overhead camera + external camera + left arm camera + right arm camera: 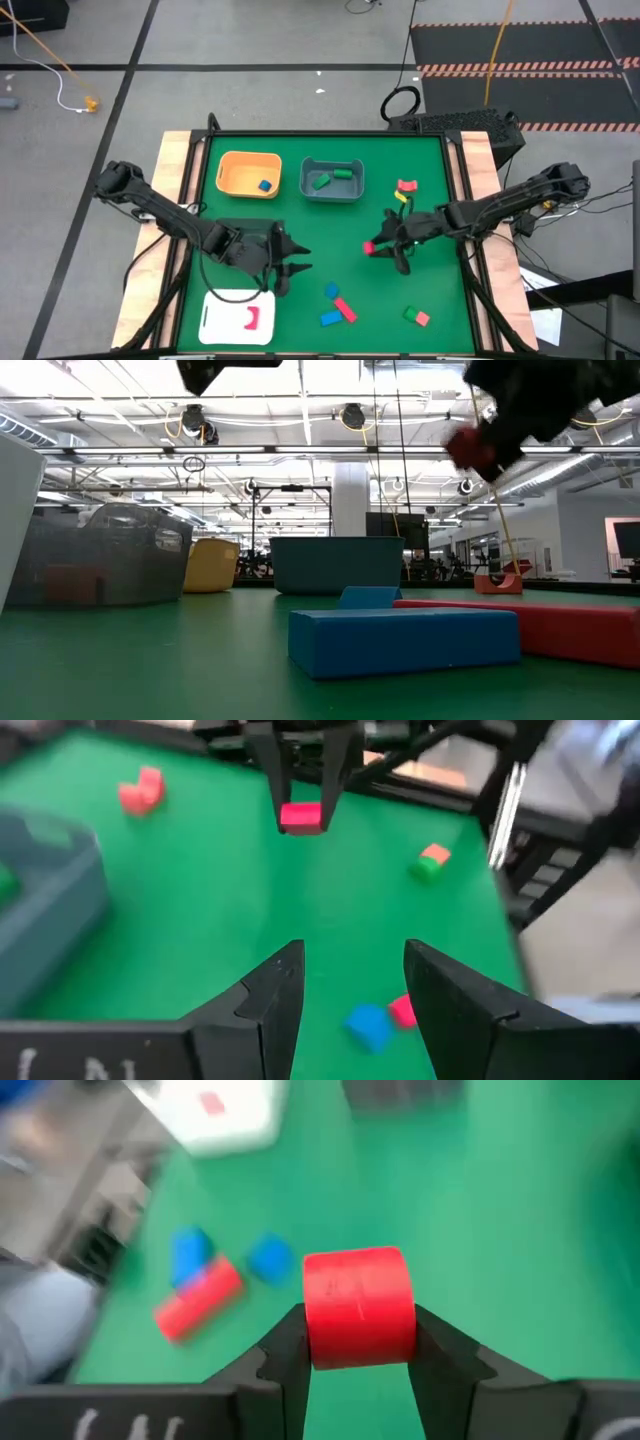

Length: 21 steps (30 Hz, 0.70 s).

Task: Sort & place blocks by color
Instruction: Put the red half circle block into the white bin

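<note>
My right gripper (374,245) is shut on a small red block (358,1308) and hovers above the green mat, right of centre. My left gripper (298,260) is open and holds nothing, left of centre, just beyond the white tray (215,322); in the left wrist view its fingers (350,990) point toward the right gripper. Loose blocks lie flat on the mat: two blue ones (332,291) (330,319) with a red bar (345,309) between them, a green and red pair (415,316), and a red (406,186) and a yellow one (400,198). My right gripper pinches the red block by two opposite sides (312,1320) between its two fingers. The block's rounded face sticks out past the fingertips. The block is lifted clear of the mat, as the low view shows (470,450).
An orange bin (228,172) holding a blue block and a grey bin (312,188) holding green blocks stand at the far side of the mat. The white tray at the near left holds a red piece (256,319). Bare mat lies between the two grippers.
</note>
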### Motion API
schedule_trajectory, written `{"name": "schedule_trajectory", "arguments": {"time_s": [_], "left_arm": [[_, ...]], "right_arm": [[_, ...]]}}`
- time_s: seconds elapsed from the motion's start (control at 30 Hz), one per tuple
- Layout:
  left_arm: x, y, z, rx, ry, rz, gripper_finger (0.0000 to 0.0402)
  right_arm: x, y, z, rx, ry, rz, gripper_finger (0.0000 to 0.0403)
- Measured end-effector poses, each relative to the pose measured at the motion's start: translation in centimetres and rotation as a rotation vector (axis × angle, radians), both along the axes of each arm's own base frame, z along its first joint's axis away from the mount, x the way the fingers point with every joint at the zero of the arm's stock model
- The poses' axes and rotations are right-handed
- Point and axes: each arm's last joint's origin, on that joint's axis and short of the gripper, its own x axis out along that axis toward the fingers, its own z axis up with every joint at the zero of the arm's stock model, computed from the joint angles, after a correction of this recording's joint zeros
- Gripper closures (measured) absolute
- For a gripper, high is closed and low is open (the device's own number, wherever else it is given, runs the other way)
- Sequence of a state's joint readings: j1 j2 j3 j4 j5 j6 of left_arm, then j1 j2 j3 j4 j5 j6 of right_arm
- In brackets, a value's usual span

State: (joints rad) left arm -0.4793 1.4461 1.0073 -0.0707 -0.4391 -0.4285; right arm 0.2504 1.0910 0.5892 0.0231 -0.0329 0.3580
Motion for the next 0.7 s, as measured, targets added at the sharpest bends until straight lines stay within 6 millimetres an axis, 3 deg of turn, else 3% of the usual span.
{"name": "schedule_trajectory", "arguments": {"time_s": [0.1,0.23,0.5,0.7], "left_arm": [[0.5,-0.2,-0.4,0.195,-0.016,-0.016,0.0229],[2.1,0.1,-1.3,0.357,-0.072,0.114,0.0229],[4.7,-0.2,-1.8,0.460,-0.235,0.162,0.0229],[5.5,-0.9,-1.7,0.515,-0.349,0.156,0.0229]], "right_arm": [[0.6,0.1,1.1,-0.041,-0.147,0.036,0.0287],[1.0,0.2,2.2,-0.114,-0.295,0.044,0.0287],[1.4,0.1,3.7,-0.233,-0.481,0.049,0.0287],[2.4,0.3,3.5,-0.303,-0.557,0.052,0.0287]]}}
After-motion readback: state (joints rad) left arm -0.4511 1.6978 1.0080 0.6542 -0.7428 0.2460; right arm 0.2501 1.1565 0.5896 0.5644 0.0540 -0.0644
